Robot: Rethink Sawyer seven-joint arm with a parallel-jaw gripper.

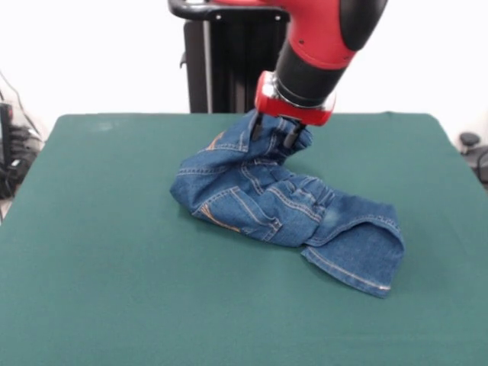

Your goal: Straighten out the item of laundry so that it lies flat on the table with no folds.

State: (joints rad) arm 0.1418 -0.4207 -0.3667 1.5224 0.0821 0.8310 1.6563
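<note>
The gripper (274, 131) is seen lowered over the far middle of the table (107, 252), its two dark fingers (290, 135) wide open around a raised peak of the jeans (278, 202). The cloth is seen between the fingers and pulled up into a ridge just under the red wrist ring of the arm (320, 46), which comes down from the top of the front view.

Behind the arm, the black pedestal (221, 61) is set at the table's far edge, partly hidden by the arm. Dark cables and gear (11, 152) are seen off the table at the picture's left edge, and a small dark object (469, 141) at the right edge. Nothing else is seen lying on the green cloth near the jeans.

Broad open felt is left on every side of the garment, widest toward the near edge and the picture's left; the far edge lies closest to the lifted part.

The jeans are shown crumpled and folded, not flat. Their long axis is laid diagonally, from the raised peak at the far middle down toward the near right. A hemmed leg end (358, 263) is spread on the table at the near right, and a stitched pocket (229, 210) is turned toward the near left.
</note>
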